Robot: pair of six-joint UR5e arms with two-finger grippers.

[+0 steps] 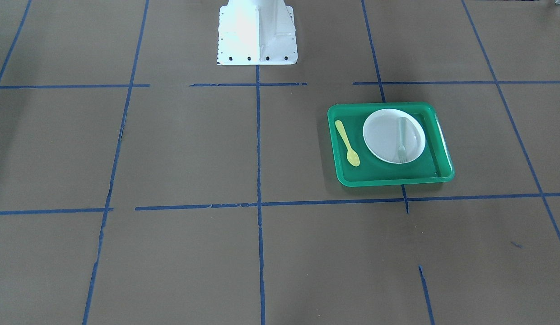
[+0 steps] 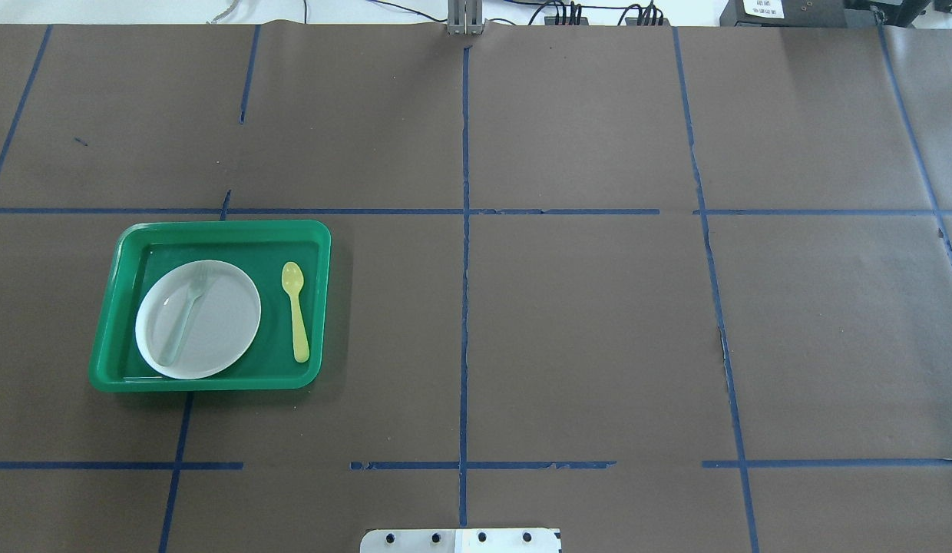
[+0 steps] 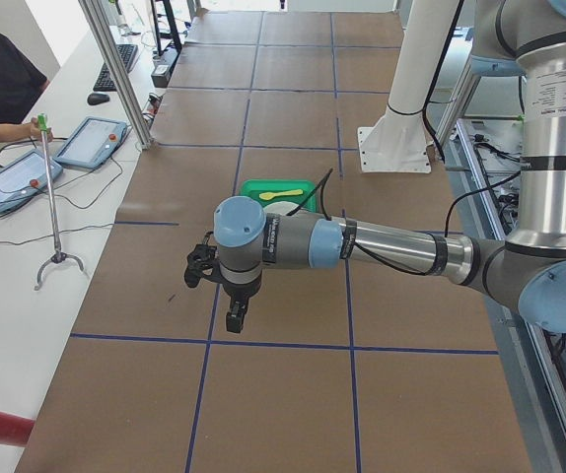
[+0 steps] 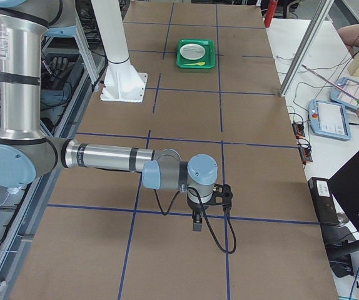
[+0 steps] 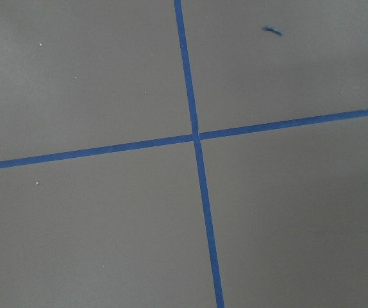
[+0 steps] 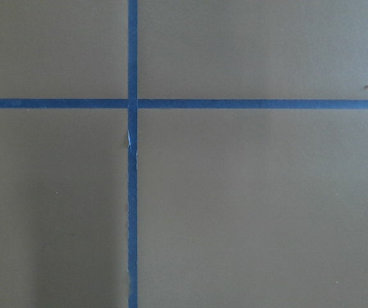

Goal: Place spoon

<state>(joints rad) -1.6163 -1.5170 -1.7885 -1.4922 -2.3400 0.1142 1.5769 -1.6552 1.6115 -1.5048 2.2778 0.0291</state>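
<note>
The yellow spoon (image 1: pixel 347 143) lies flat on the floor of a green tray (image 1: pixel 393 181), beside a white plate (image 1: pixel 384 135) and apart from it. It also shows in the overhead view (image 2: pixel 295 311), to the right of the plate (image 2: pixel 223 322). A pale grey-green fork (image 2: pixel 186 315) lies on the plate. My left gripper (image 3: pixel 234 323) shows only in the left side view, hanging over bare table near the tray. My right gripper (image 4: pixel 196 226) shows only in the right side view, far from the tray (image 4: pixel 196 54). I cannot tell whether either is open or shut.
Brown paper with blue tape lines (image 2: pixel 464 307) covers the table. The white robot base (image 1: pixel 256 34) stands at mid table edge. Both wrist views show mostly paper and tape crossings. An operator's side desk holds tablets (image 3: pixel 91 141) and a grabber stick (image 3: pixel 51 197).
</note>
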